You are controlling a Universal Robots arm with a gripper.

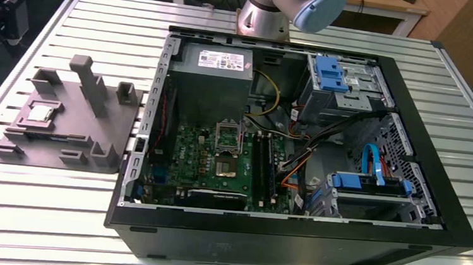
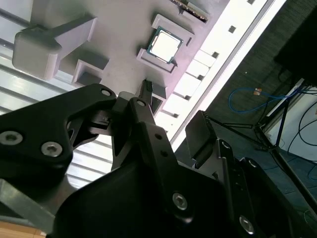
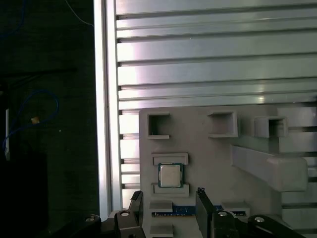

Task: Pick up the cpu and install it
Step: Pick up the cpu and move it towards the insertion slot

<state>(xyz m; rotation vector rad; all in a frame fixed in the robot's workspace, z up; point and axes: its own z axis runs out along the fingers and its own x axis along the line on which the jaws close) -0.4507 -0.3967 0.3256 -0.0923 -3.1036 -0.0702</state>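
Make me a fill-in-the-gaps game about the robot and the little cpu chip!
1. The cpu lies on a holder whose colour is ____.
2. The gripper hangs close to the cpu, not touching it, with its fingers ____.
3. In the exterior view, the holder sits on the ____ side of the computer case.
Missing words: grey; open; left.

The cpu (image 1: pixel 42 113) sits on the fixture plate (image 1: pixel 73 119), near the table's (image 1: pixel 45 206) edge at the exterior view's left. The computer case (image 1: pixel 295 245) stands just beside the plate.
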